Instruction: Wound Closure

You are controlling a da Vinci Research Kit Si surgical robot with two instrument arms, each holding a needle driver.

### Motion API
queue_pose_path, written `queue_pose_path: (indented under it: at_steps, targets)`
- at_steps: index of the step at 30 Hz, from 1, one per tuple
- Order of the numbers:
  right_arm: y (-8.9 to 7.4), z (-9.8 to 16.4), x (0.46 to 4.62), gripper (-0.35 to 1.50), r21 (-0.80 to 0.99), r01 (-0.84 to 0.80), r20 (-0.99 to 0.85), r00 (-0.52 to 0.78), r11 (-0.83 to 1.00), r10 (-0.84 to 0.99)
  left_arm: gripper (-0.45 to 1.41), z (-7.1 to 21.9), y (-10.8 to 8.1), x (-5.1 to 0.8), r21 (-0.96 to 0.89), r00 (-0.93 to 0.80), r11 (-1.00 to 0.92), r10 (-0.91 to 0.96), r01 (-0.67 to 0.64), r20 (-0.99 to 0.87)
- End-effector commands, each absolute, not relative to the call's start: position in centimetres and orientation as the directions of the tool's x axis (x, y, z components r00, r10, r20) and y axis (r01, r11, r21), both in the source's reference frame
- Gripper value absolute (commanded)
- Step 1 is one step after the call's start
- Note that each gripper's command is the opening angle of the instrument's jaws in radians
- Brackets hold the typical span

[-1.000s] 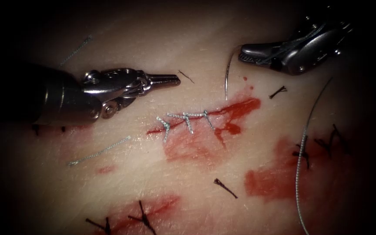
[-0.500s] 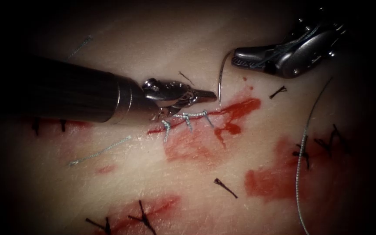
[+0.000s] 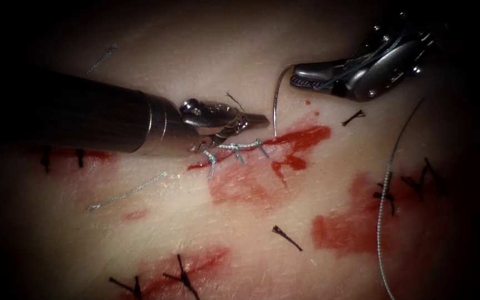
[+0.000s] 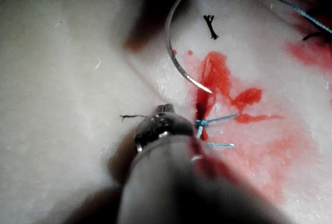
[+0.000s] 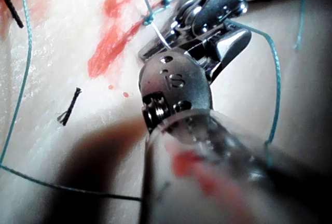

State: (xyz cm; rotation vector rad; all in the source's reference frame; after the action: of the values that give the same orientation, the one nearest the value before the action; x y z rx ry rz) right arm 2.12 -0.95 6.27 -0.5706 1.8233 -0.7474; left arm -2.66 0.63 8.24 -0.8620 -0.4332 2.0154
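The cut (image 3: 284, 145) runs across the middle of the tissue, with red fluid on it and pale blue stitches (image 3: 237, 149) over its left half. My right tool (image 3: 298, 72) is shut on the curved needle (image 3: 276, 103) near its thread end. The needle hangs down with its tip touching the tissue at the cut's far edge, right of the stitches; I cannot tell whether it has entered. The needle (image 4: 174, 53) arcs over bare skin beyond the cut. My left tool (image 3: 259, 118) is shut, holds nothing I can see, and lies just left of the needle above the stitches.
A long pale thread (image 3: 385, 194) trails down the right side. A loose thread piece (image 3: 126, 193) lies at lower left. Black cut ends (image 3: 287, 239) and older black stitches (image 3: 181, 276) dot the tissue. A red fluid patch (image 3: 345, 228) spreads at lower right.
My left tool has moved right, up to the stitches beside the needle. My right tool has carried the needle left and down, bringing its tip to the cut's edge.
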Motion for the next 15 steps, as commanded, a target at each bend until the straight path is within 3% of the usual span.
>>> queue_pose_path:
  at_steps: [1, 15]
  targets:
    - [-0.95, 6.33, 2.23, -0.35, -0.727, -0.038, -0.634, -0.347, 0.686, -0.691, -0.45, 8.28, 0.61, -2.72, -0.586, -0.376, -0.555, 0.831, -0.590, -0.409]
    - [-0.95, 6.47, 2.19, -0.35, -0.776, 0.021, -0.603, -0.318, 0.630, -0.732, -0.45, 8.22, 0.58, -2.76, -0.588, -0.371, -0.549, 0.836, -0.595, -0.405]
